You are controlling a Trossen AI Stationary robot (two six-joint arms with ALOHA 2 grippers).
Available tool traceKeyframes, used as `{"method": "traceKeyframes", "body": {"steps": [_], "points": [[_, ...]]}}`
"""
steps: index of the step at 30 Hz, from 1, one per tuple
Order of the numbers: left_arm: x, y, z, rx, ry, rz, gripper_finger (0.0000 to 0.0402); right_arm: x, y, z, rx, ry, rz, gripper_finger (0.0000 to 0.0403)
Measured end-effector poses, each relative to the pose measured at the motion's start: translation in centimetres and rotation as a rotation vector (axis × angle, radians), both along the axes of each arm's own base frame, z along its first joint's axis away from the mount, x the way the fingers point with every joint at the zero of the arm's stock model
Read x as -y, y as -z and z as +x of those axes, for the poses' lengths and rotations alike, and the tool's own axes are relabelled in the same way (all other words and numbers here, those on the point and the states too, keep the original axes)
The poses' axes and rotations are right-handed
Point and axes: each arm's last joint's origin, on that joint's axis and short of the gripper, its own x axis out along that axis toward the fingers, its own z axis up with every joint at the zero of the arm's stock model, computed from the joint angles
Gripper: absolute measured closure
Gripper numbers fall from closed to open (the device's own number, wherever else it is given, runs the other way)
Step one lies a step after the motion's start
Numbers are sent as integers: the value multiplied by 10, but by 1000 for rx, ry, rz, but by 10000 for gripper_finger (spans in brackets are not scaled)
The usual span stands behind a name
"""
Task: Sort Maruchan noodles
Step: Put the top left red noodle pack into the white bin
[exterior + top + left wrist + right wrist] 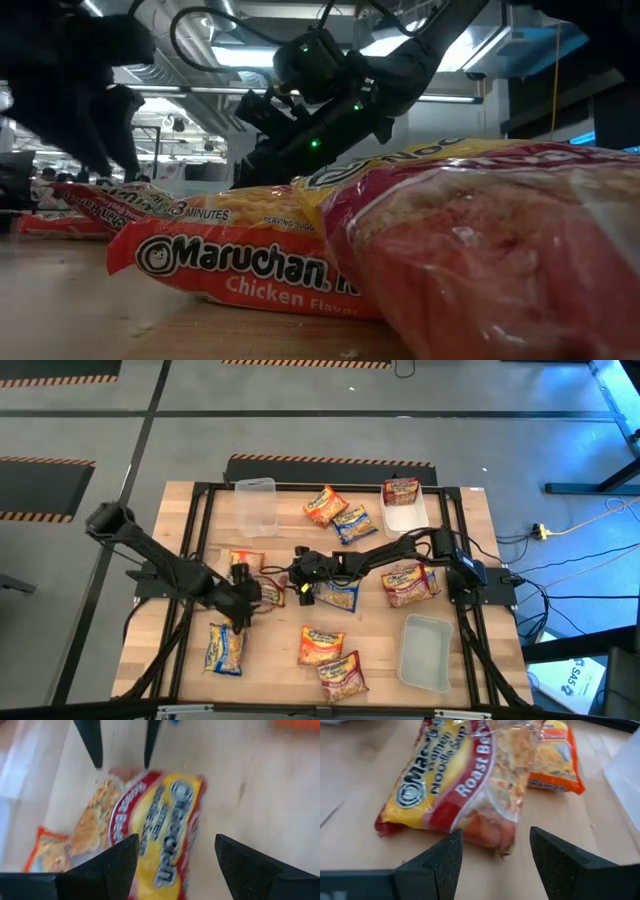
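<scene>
Lying flat near the worktop's middle, the red-and-yellow roast beef packet (465, 785) looks light, crinkly and slick, with a brittle noodle block inside, so a squeeze across its short width, or on the sealed end flap, seems safest. Left tool (175, 865) hangs over it with fingers spread, nothing pinched, and the right tool (492, 860) faces it from the other side, also spread and empty. Other packets lie scattered: an orange one (320, 644) toward the near edge, a blue-and-yellow one (225, 648) near the left edge.
</scene>
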Motion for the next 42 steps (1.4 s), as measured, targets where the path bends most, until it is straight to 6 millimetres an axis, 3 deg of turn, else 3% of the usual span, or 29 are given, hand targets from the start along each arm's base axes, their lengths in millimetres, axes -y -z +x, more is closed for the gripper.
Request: {"method": "traceKeyframes", "body": {"steps": [9,25,42], "points": [[18,18,32,-237,156,228,150,7,0,0,2,27,18,185],[22,52,41,-340,151,407,156,9,-3,2,35,25,26,185],[20,52,43,-266,53,478,331,8,-2,1,30,25,26,185]]}}
